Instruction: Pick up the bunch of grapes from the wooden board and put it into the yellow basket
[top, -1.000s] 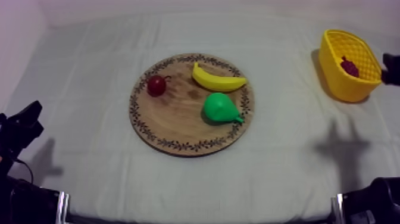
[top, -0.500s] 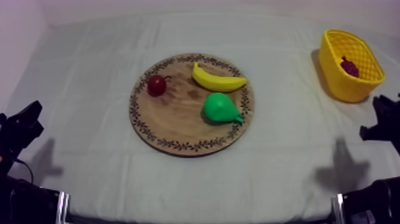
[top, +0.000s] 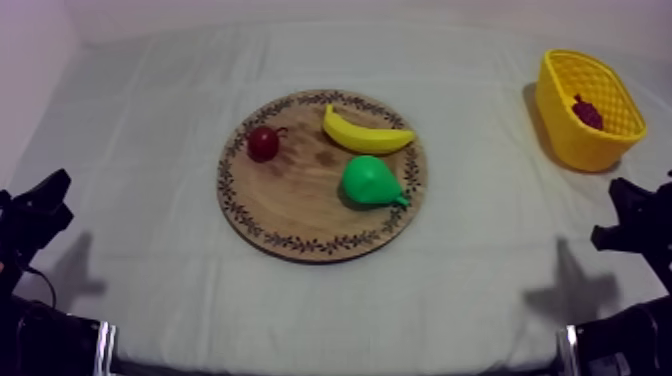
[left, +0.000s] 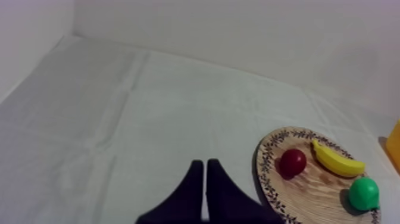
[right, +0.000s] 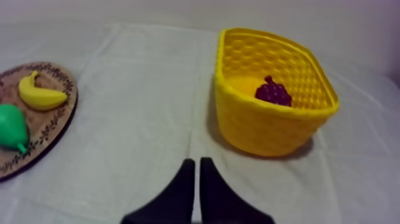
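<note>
Both grippers are closed to narrow wedges, nothing held: left gripper (left: 203, 164), right gripper (right: 197, 161). Dark purple bunch of toy grapes (right: 273, 93) is seen inside the yellow lattice plastic basket (right: 262, 128), off the round patterned-rim wooden board (top: 290, 215). Judged light, stiff, knobbly; best taken across the cluster's middle. Stem possibly up, hard to tell.

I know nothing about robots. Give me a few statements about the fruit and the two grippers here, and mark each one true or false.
1. The bunch of grapes lies inside the yellow basket. True.
2. The banana lies in the basket too. False: it lies on the wooden board.
3. The right gripper holds the pear. False: it is shut on nothing, and the pear lies on the board.
4. The small red fruit sits on the board. True.
5. The left gripper is shut, holding nothing. True.
</note>
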